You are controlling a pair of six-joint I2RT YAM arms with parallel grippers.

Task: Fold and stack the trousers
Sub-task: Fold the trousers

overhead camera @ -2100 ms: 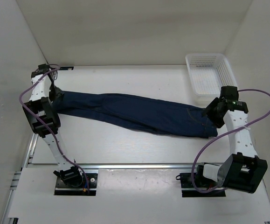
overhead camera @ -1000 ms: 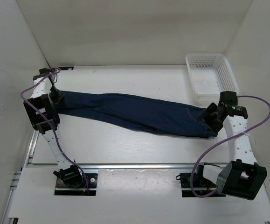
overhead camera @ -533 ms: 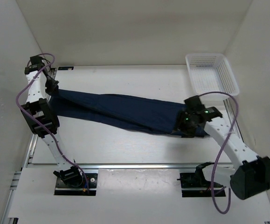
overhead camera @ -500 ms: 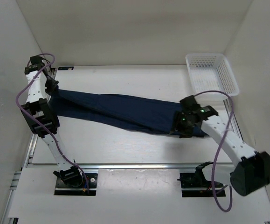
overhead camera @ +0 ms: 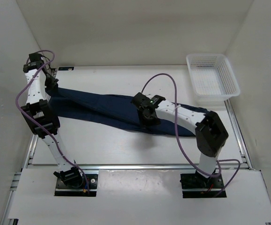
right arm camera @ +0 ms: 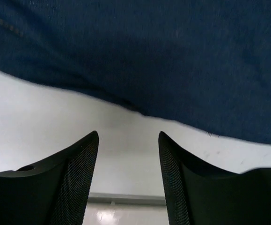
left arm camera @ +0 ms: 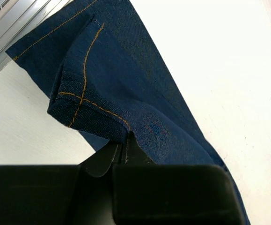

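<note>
White table point(overhead camera: 126, 145), white walls. Jeans point(overhead camera: 102, 107) lie stretched across it, from far left to right. Left gripper point(left arm camera: 124, 146) is pinched tight on a leg hem at the left end. Right gripper point(right arm camera: 128, 137) is low over the jeans' middle at the near edge, fingers apart, nothing between them. Basket point(overhead camera: 212, 77) sits in the far-right corner, near the jeans' right end.
</note>
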